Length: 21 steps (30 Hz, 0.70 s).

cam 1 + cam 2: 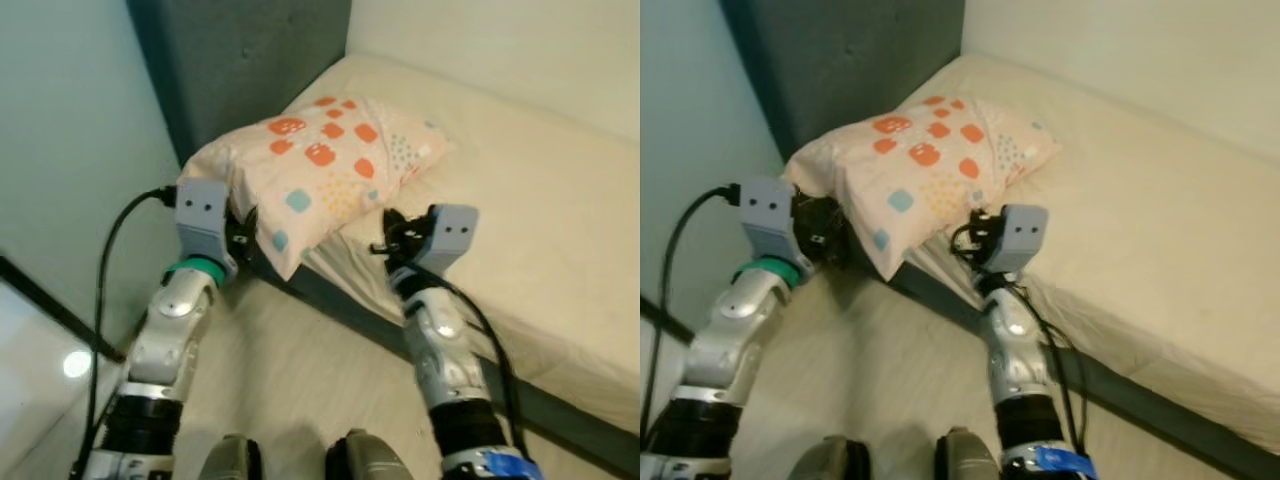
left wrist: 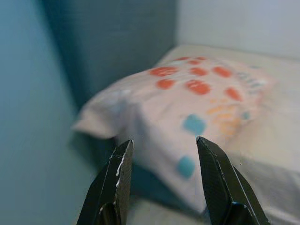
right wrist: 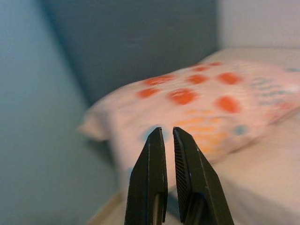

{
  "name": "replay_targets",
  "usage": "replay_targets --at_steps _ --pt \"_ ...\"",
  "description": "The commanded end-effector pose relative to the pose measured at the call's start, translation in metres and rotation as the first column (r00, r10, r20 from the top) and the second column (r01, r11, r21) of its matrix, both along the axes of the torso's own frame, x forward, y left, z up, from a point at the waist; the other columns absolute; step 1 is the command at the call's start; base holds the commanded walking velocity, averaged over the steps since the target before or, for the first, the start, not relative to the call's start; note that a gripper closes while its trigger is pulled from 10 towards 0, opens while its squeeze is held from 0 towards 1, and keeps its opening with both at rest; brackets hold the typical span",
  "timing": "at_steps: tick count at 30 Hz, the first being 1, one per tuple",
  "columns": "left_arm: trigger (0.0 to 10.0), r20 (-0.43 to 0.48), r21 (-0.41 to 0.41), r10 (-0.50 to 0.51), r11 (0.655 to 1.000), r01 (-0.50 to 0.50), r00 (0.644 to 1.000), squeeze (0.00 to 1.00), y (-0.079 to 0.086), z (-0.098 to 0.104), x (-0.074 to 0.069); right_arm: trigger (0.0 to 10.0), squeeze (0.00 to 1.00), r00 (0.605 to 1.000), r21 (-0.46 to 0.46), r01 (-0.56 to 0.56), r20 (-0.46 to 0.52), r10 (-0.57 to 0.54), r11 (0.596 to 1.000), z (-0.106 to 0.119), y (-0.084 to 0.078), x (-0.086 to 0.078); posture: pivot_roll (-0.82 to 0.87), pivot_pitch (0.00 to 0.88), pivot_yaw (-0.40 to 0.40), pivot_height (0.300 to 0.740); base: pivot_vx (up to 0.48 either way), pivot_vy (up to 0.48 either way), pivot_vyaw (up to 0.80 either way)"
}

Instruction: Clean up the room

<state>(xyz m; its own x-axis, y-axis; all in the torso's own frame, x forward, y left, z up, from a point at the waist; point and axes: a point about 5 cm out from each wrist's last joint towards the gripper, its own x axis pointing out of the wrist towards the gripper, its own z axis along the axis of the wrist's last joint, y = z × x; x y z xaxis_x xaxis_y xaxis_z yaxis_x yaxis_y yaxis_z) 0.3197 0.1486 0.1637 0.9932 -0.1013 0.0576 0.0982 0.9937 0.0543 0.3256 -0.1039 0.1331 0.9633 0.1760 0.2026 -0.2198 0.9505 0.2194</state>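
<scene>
- Pillow (image 1: 325, 165): cream cover printed with orange, blue and yellow patches; it lies at the head corner of the bed (image 1: 540, 200), just beside the headboard (image 1: 250, 60), with one corner hanging over the mattress edge toward the floor (image 1: 300, 370).
- Bed: covered with a pale cream sheet; a dark frame shows along its near side, below the mattress.
- Left end effector (image 2: 164, 159): raised beside the bed's corner, close to the overhanging part of the pillow; in the left wrist view its two black fingers (image 2: 117, 183) stand well apart, with the pillow visible past them, and they grip nothing.
- Right end effector (image 3: 168, 140): raised at the mattress edge, near the pillow's lower side; in the right wrist view its fingers (image 3: 152, 178) are almost together, a thin slit between them, nothing held; the pillow lies beyond the tips.
- Arms: silver, one to each side of the pillow's hanging corner; a black cable (image 1: 110, 260) loops off the left wrist and a teal ring (image 1: 195, 268) sits behind the left wrist housing.
- Headboard: dark grey-blue, upright behind the pillow.
- Wall (image 1: 70, 130): pale blue-green, on the robot's left.
- Floor: light wood planks between the robot and the bed.
</scene>
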Motion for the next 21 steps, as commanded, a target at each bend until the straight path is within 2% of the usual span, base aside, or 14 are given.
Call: replay_targets --at_steps 1,10,14,21 --pt "10.0 -0.022 -0.008 -0.005 1.000 0.004 1.000 0.00 -0.0019 -0.0066 -0.0022 10.0 0.00 1.000 -0.011 0.013 -0.012 -0.013 1.000 -0.0037 -0.0055 -0.0008 0.01 0.030 0.013 0.697 -0.304 0.000 0.00" --pt "10.0 -0.021 -0.009 -0.003 1.000 0.003 1.000 0.00 -0.0020 -0.0065 -0.0022 10.0 0.00 1.000 -0.009 0.011 -0.011 -0.011 1.000 -0.0036 -0.0050 -0.0006 0.01 0.031 0.013 0.697 -0.306 0.000 0.00" --pt "10.0 -0.010 -0.010 -0.038 0.999 0.038 0.999 0.00 -0.0049 -0.0037 -0.0032 10.0 0.00 1.000 -0.008 0.011 -0.010 -0.011 1.000 -0.0035 -0.0049 -0.0004 0.01 0.031 0.011 0.697 0.000 0.000 0.00" --pt "10.0 0.001 -0.004 -0.026 1.000 0.026 1.000 0.00 -0.0039 -0.0031 -0.0021 10.0 0.00 1.000 -0.011 0.008 -0.009 -0.008 1.000 -0.0031 -0.0047 0.0001 0.01 0.030 0.008 0.697 0.050 0.000 0.00"
